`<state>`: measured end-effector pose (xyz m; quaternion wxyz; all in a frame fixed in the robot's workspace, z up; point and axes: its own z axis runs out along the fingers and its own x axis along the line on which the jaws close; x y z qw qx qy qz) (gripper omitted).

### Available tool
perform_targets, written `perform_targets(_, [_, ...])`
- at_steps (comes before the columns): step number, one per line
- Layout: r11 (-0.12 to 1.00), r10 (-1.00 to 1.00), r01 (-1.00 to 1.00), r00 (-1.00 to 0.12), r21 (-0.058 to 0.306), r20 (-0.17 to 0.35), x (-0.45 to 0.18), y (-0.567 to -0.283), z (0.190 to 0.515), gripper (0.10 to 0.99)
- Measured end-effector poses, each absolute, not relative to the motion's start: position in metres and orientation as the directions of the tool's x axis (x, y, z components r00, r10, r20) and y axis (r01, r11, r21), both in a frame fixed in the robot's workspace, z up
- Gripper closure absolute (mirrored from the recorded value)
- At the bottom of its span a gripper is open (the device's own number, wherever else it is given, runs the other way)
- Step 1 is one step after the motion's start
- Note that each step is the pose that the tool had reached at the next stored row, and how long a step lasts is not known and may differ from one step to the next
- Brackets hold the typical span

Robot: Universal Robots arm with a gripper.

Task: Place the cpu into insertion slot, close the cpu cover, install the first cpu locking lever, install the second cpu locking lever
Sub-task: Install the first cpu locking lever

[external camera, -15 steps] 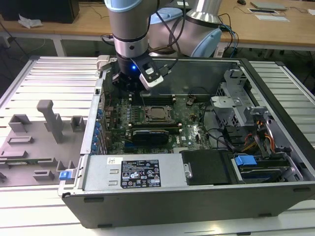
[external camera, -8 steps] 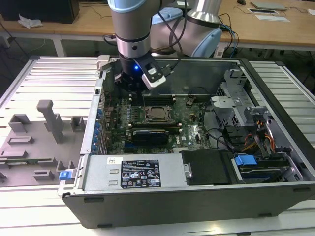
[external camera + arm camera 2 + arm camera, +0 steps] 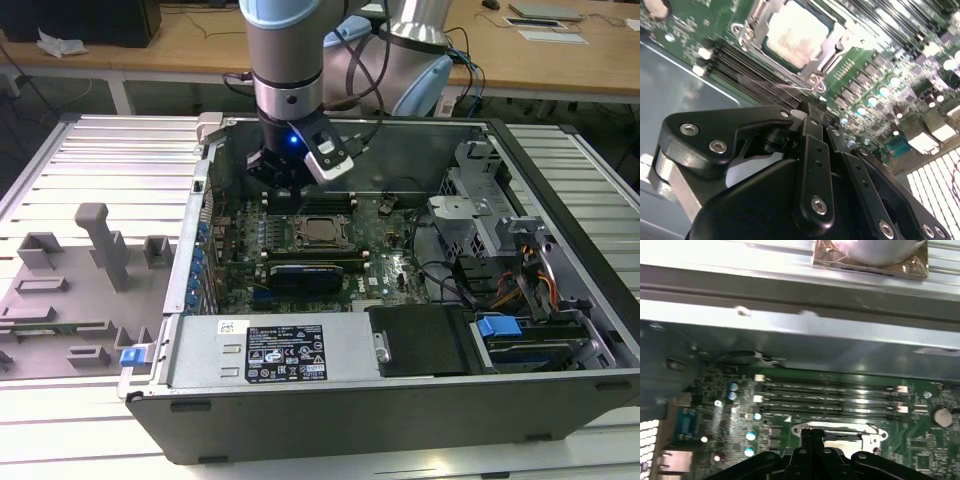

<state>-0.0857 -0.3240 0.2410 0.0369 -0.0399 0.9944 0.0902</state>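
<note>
The cpu (image 3: 321,230) (image 3: 797,32) lies flat in the insertion slot on the green board, its pale metal top showing. The cpu cover (image 3: 816,59) is down around it as a silvery frame with the chip in its window. A thin wire lever (image 3: 799,88) runs along the socket edge closest to my fingertips. My gripper (image 3: 287,186) (image 3: 812,106) (image 3: 812,432) hangs just above the board beside the socket, on the side of the memory slots. Its black fingers are shut together with nothing between them. In the first wrist view the fingers hide part of the socket (image 3: 860,436).
Long black memory slots (image 3: 830,397) lie between the socket and the case's back wall (image 3: 790,335). A black graphics card (image 3: 305,272), the power supply (image 3: 270,350) and a drive cage (image 3: 480,220) crowd the case. A grey fixture tray (image 3: 70,290) sits at the exterior view's left.
</note>
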Motion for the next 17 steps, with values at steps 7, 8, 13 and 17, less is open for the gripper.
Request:
perform_targets(7, [0.981, -0.073, -0.086, -0.994, 0.177, -0.081, -0.073, -0.327, 0.24, 0.98])
perform_targets(8, [0.981, -0.073, -0.087, -0.994, 0.176, -0.085, -0.073, -0.327, 0.24, 0.98])
perform_targets(13, [0.981, -0.073, -0.097, -0.987, 0.167, -0.146, -0.074, -0.327, 0.238, 0.98])
perform_targets(17, [0.976, -0.068, -0.1, -0.984, 0.194, -0.164, -0.074, -0.327, 0.238, 0.98])
